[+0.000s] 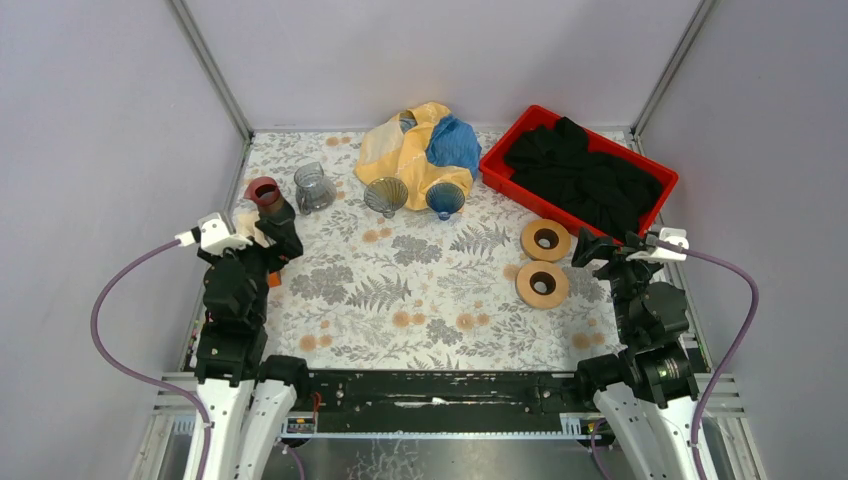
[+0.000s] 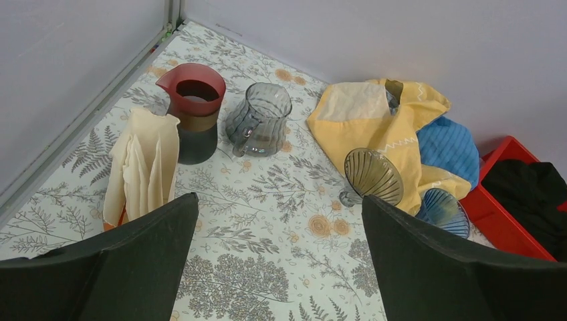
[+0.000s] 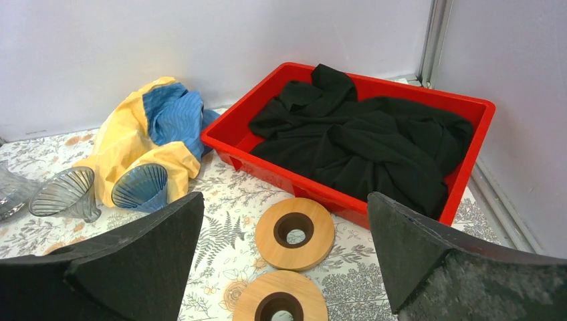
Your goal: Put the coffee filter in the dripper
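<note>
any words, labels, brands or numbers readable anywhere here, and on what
No text can be read in any view.
The red tray, wooden rings, jug, glass pitcher, drippers, paper filters and cloths show no lettering.
Small box by the left arm's base: any marking is too small to read.

fingers (image 2: 127, 261): dark, spread wide, nothing between
coffee filters (image 2: 144, 164): cream stack, upright, just beside red-rimmed pot (image 2: 194, 114)
glass jug (image 2: 259, 120): right of red-rimmed pot
grey dripper (image 2: 373, 175): tipped over, against yellow cloth (image 2: 374, 120)
blue dripper (image 2: 442, 210): tipped over, on table (image 2: 267, 221)
</note>
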Motion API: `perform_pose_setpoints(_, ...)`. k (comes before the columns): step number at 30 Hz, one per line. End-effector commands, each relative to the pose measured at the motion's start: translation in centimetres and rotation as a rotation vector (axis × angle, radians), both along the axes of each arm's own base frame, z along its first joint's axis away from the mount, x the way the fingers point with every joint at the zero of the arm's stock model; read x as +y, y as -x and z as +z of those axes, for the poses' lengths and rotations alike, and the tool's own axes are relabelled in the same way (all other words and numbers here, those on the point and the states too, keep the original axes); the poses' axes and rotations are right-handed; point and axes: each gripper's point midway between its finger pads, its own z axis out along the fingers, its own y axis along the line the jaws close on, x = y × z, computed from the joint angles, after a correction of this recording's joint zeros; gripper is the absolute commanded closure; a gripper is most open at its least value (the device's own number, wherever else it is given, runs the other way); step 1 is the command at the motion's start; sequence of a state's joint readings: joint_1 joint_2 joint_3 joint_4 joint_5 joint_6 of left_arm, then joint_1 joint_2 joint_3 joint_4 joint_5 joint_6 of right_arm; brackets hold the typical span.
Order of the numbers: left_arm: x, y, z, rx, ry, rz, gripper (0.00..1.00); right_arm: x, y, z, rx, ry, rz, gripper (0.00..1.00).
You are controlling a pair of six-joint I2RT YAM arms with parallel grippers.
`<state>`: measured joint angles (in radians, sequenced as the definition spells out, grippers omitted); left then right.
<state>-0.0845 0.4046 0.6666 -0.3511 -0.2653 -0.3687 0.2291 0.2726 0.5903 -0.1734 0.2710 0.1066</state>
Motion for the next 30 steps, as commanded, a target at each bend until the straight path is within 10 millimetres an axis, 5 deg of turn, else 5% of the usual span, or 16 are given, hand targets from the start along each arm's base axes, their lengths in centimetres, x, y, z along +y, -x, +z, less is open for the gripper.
perform_pose_setpoints(1,0.0,-0.3,2.1,-0.073,0.01,0.0,0.0,-0.3,0.0,1.6,-0.067,-0.02,-0.014,0.01)
perform_pose_setpoints(15,-0.8,-2.4,0.0,0.042,0.014,-0.037,0.0,-0.1,0.2,1.7,-0.078,-0.032,-0.007,0.01)
perform_pose_setpoints(24,-0.8,-6.9,-0.2,0.166,-0.004,-0.018,0.0,0.2,0.6,2.0,-0.1,-0.032,0.017,0.01)
perform_pose_setpoints(30,1.3,-10.8,-0.3,0.253,-0.024,0.047,0.0,0.2,1.0,2.2,-0.126,-0.026,0.02,0.01)
